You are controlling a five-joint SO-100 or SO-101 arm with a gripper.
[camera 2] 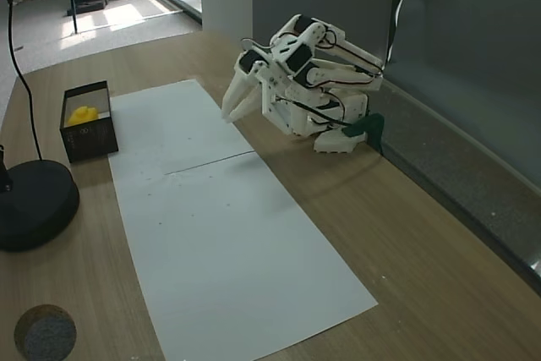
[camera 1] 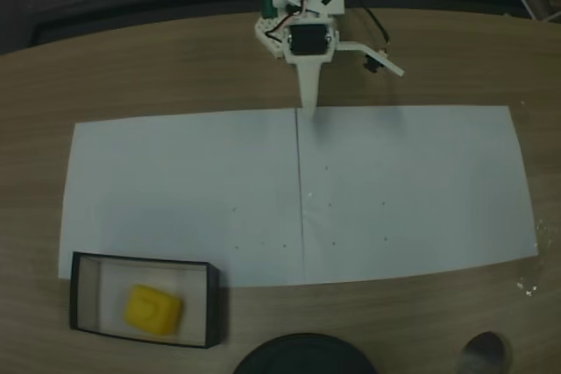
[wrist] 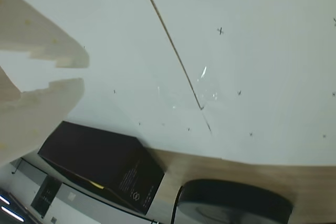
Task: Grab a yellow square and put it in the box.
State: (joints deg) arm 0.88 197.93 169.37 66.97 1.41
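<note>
Both fixed views show the small bright yellow square inside the shallow black-walled box near the wooden desk edge, the white hand pressed together, empty.

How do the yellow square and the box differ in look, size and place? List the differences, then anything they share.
The yellow square is bright, solid and round-cornered; the box is black-walled, pale-bottomed and open on top. The square is far smaller than the box. The square lies inside; the box stands on the table, at the paper's corner. Both sit far from the gripper.
</note>
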